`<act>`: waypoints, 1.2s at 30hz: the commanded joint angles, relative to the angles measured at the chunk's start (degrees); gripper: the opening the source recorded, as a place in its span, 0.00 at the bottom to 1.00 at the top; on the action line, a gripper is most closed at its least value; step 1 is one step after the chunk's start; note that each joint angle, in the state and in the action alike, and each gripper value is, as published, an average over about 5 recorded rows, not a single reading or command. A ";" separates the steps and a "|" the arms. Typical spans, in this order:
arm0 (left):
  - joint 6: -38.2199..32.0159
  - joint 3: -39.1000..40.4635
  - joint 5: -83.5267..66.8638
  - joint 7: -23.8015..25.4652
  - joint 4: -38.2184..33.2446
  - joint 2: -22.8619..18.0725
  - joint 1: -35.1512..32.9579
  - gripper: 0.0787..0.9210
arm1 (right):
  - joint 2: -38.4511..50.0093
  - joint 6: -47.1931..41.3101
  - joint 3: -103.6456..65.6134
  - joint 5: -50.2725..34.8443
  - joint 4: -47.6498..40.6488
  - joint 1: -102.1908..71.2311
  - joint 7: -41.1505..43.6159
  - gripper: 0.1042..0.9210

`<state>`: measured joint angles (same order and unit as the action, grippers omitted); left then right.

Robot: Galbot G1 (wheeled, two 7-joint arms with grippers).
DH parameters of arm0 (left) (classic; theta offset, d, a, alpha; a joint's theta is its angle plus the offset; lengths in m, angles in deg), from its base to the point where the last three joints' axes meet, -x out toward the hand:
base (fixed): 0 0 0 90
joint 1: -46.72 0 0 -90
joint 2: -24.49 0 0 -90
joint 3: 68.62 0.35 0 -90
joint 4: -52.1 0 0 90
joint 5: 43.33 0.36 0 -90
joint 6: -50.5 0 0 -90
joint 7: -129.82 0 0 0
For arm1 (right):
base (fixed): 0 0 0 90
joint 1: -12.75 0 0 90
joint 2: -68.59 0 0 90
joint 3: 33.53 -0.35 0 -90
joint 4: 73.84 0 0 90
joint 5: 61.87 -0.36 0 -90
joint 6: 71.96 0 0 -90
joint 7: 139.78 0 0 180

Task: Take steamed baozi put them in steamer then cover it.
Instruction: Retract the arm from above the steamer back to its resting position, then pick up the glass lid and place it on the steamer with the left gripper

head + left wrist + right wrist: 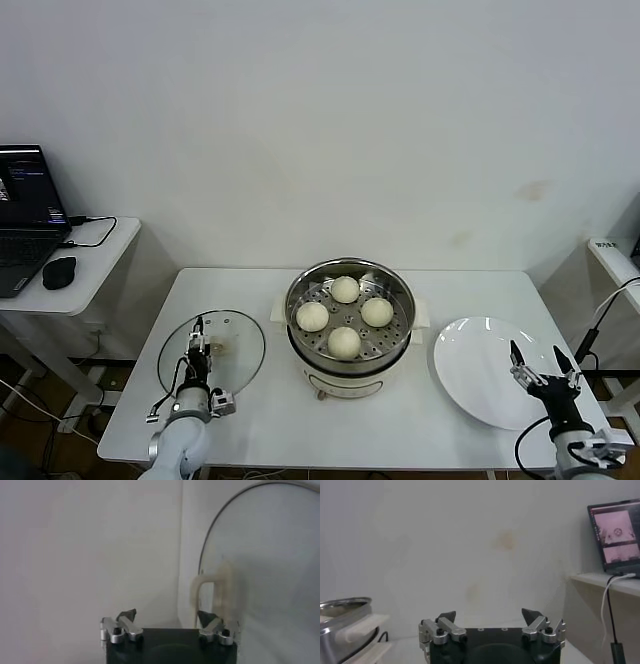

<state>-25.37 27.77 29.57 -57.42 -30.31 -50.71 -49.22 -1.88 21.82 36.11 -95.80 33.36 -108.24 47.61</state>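
Head view: four steamed baozi (344,316) sit on the perforated tray inside the steamer (347,330), mid-table, uncovered. Glass lid (228,350) lies flat left of the steamer. Left gripper (198,338) hangs over the lid, jaws apart, one fingertip (207,617) beside the lid handle (215,592), nothing gripped. Right gripper (541,365) waits spread wide, empty, at the white plate (480,370).

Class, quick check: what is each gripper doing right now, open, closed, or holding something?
Left gripper: open over the glass lid, handle not gripped.
Right gripper: open, holding nothing, at the white plate.
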 commanded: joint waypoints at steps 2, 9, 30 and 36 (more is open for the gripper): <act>-0.59 -0.02 -0.08 -0.70 0.62 0.02 -0.01 0.59 | 0.00 0.08 -0.10 0.03 0.09 -0.13 0.05 0.88; -1.28 -0.18 -0.14 -0.90 1.05 0.35 -0.51 0.36 | -0.08 0.12 -0.08 0.19 0.19 -0.34 0.11 0.88; 6.60 -2.15 2.76 8.31 -24.79 1.36 -7.95 0.06 | -0.21 0.17 0.70 0.28 0.34 0.84 0.26 0.88; 10.64 -2.04 4.87 14.15 -35.15 0.41 -9.24 0.06 | -0.21 0.12 1.16 0.03 0.46 1.56 0.26 0.88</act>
<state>-21.42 25.70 32.04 -51.78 -46.43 -49.90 -55.55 -2.07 21.98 37.04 -95.68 33.73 -107.15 47.89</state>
